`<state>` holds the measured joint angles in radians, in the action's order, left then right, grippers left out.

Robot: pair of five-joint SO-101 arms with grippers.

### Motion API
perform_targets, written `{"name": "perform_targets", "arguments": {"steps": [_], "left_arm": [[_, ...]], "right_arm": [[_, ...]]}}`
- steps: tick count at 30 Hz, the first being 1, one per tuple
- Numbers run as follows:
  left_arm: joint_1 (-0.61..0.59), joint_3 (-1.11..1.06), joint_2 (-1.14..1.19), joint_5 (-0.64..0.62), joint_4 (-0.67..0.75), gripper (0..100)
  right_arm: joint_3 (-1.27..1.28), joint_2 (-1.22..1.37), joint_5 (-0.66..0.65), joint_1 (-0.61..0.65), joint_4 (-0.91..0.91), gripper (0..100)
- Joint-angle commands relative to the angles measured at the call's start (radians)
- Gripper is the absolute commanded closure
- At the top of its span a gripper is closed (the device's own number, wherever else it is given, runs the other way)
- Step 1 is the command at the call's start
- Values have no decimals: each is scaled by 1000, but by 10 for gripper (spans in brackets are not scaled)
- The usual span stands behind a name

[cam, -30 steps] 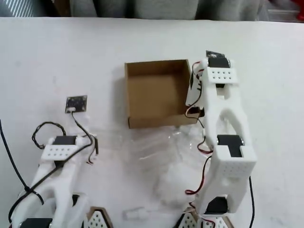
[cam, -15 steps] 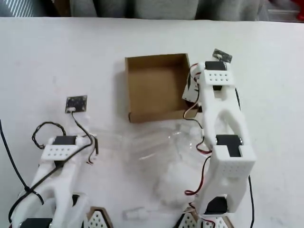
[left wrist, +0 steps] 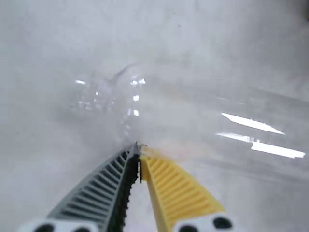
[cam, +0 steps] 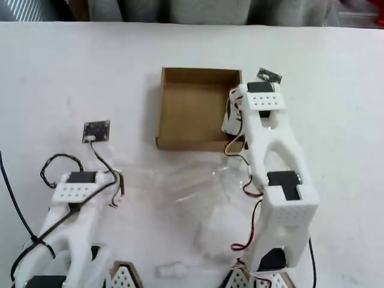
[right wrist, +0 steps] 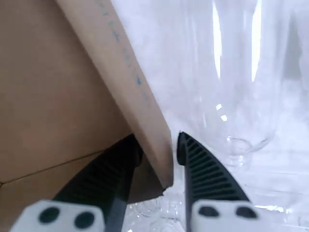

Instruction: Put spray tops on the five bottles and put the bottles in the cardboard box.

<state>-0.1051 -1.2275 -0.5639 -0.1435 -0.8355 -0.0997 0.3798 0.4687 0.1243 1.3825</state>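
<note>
The cardboard box (cam: 192, 114) is brown, the bottles (right wrist: 237, 92) clear, the left gripper (left wrist: 139, 149) ribbed grey and yellow, the right gripper (right wrist: 157, 144) black.

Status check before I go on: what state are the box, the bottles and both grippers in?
cardboard box: open-topped, empty, one wall pinched by the right gripper.
right gripper: shut on the box wall.
left gripper: shut, holding nothing, low over the table.
clear bottles: lying on the table, outside the box.
</note>
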Motion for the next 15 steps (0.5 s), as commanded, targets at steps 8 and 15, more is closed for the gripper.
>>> {"name": "perform_targets", "arguments": {"steps": [8,15], "left_arm": [[-12,52,7,-11,15,969],[-51,55,7,-15,15,969]], "right_arm": [[-14,-203,-138,1,110,722],[-8,-390,-345,-48,283,816]]}}
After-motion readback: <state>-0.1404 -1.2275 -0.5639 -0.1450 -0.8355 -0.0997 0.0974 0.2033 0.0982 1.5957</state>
